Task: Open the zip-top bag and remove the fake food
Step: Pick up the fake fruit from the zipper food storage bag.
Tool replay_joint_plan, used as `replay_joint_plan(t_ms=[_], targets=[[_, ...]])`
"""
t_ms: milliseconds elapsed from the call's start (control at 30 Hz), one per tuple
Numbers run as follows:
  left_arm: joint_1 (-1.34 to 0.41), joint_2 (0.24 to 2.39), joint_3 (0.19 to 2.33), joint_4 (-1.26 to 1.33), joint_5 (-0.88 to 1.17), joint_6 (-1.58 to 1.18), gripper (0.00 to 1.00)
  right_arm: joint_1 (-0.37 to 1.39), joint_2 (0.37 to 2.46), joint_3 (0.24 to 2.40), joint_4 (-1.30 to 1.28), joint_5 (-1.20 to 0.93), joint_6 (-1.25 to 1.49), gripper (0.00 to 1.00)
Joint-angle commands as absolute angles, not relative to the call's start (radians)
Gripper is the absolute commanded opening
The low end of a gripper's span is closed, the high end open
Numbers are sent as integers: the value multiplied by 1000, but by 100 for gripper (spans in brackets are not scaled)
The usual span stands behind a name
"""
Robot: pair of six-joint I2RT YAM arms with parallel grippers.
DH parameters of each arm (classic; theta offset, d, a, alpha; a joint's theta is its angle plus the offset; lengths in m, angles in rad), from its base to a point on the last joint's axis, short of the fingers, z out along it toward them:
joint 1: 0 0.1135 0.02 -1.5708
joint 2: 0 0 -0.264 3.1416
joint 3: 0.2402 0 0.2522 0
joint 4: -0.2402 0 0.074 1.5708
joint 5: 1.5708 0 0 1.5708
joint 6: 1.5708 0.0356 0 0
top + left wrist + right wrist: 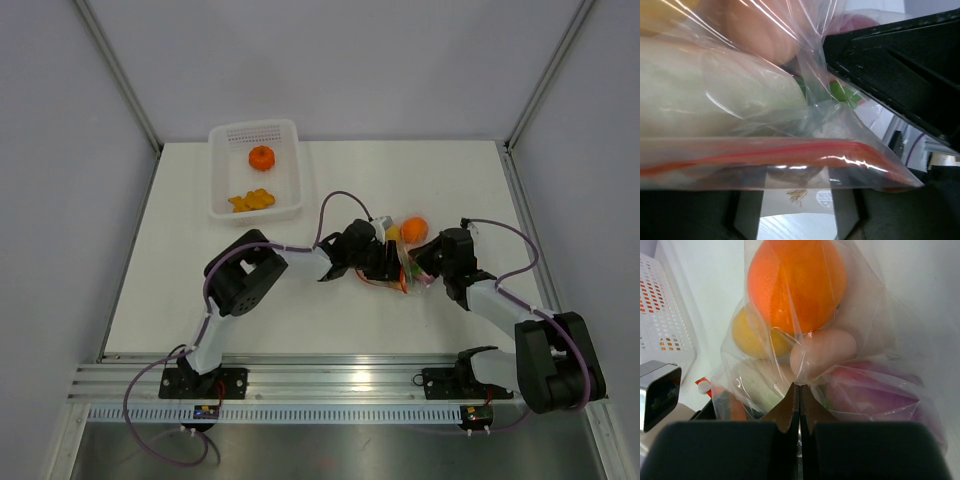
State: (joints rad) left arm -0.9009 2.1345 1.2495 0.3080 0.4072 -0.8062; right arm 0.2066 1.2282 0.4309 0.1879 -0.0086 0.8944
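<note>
The clear zip-top bag [405,258] is between both grippers at mid-table. Its red-orange zipper strip [790,155] runs across the left wrist view. Inside it is fake food: an orange ball [795,285], a yellow piece [752,337], a pale peach piece [825,352], a purple-pink onion-like piece [870,390] and a white radish-like piece [705,95]. My right gripper [800,390] is shut on a fold of the bag's plastic over the food. My left gripper [797,187] has its fingers apart, and the zipper edge lies across them.
A white perforated basket [255,170] stands at the back left, holding an orange tangerine-like piece [261,157] and a yellow-orange piece [251,201]. The basket's side also shows in the right wrist view [665,315]. The right gripper's black body [900,70] is close to the left gripper.
</note>
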Motion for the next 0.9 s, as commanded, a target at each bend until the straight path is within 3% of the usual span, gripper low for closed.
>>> replay_joint_plan(t_ms=[0, 200, 867], targets=[[-910, 2175, 1302, 196, 350, -765, 45, 222, 1209, 445, 219, 8, 899, 0], [-907, 2143, 1289, 186, 336, -755, 39, 222, 1186, 459, 166, 60, 885, 0], [-706, 1953, 1094, 337, 494, -836, 36, 115, 1072, 446, 14, 244, 940, 0]])
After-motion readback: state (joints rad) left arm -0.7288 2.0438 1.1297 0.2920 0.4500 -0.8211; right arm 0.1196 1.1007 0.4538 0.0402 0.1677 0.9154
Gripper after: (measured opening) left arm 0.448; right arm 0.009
